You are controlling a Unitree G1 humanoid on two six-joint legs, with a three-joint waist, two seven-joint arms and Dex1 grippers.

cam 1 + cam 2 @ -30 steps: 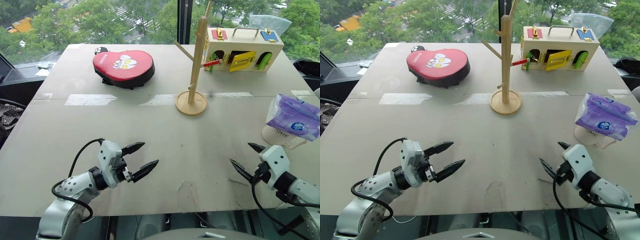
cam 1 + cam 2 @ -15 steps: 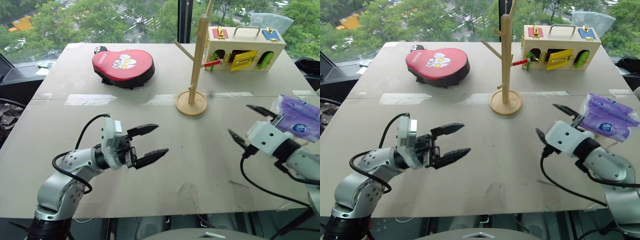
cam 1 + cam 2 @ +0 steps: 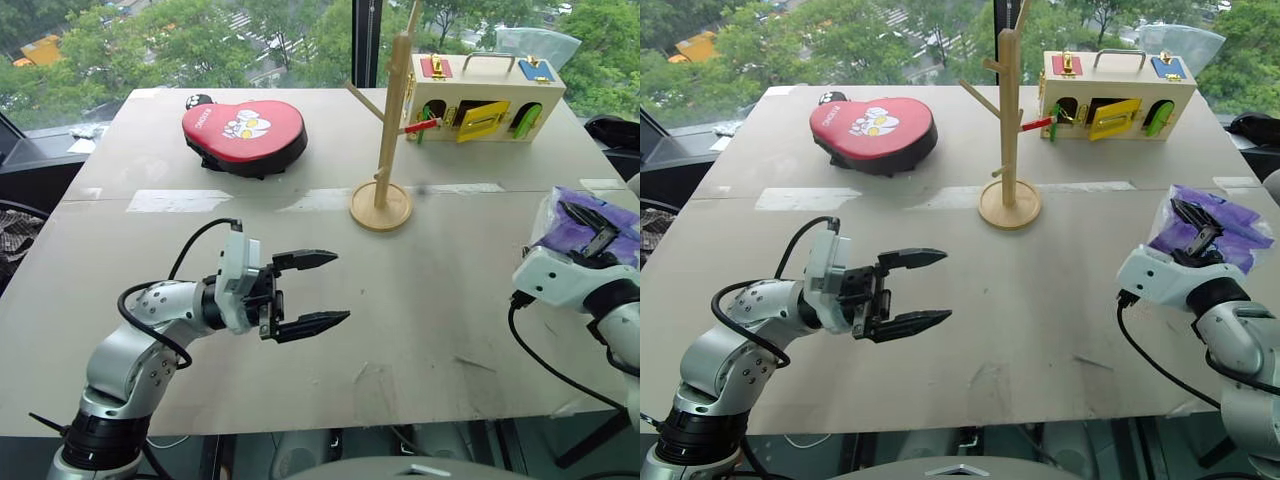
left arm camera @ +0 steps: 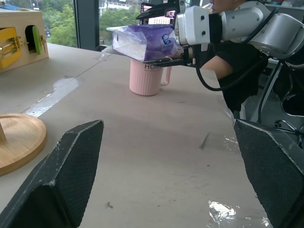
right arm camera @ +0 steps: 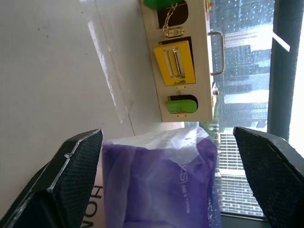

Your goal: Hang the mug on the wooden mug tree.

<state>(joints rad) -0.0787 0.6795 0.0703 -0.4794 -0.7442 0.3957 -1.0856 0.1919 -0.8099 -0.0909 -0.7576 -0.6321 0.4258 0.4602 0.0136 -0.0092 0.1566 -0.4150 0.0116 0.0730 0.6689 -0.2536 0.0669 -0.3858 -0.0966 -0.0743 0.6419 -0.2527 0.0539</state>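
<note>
The right pincer (image 3: 1192, 228), jaws apart, straddles the tissue packet (image 4: 145, 42) lying on the mug (image 4: 147, 77), well right of the mug tree (image 3: 1009, 130); clearing that packet likely comes first, while the left pincer (image 3: 910, 292) hovers open.

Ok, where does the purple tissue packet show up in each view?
Left eye: purple tissue packet at the right edge.
Right eye: right edge.
Left wrist: upper middle, lying on the mug.
Right wrist: bottom centre.
Shared landmark: the wooden latch box.
</note>
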